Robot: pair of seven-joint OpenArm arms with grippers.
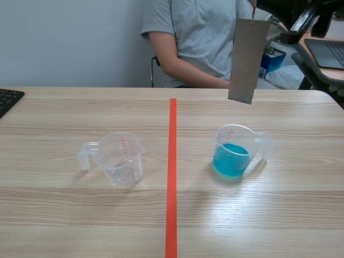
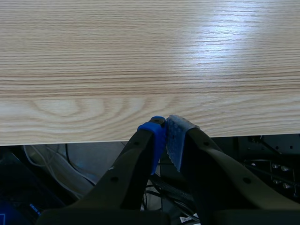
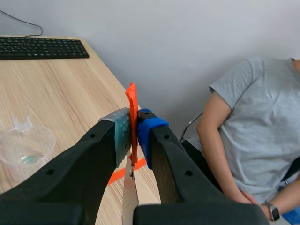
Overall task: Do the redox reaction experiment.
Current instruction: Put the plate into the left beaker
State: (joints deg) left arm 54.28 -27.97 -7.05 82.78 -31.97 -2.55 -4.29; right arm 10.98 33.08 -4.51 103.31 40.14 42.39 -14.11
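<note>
Scene view: a grey metal strip (image 1: 247, 60) is hung at the right, above the blue-liquid beaker (image 1: 235, 151). Left wrist view: the left pincer (image 2: 165, 137) is closed, empty, by the bench (image 2: 140, 56) edge. Right wrist view: the strip's orange tab (image 3: 132, 101) is clamped in the right pincer (image 3: 134, 133). The strip is judged light and stiff, best held there.

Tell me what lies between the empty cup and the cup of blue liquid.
Only the orange-red tape line on bare table; no object stands between the empty cup and the blue-liquid cup. The scene view shows it.

keyboard (image 1: 7, 100) cut off by the scene's edge; scale marks on the left cup (image 1: 121, 158) too small to read
</note>
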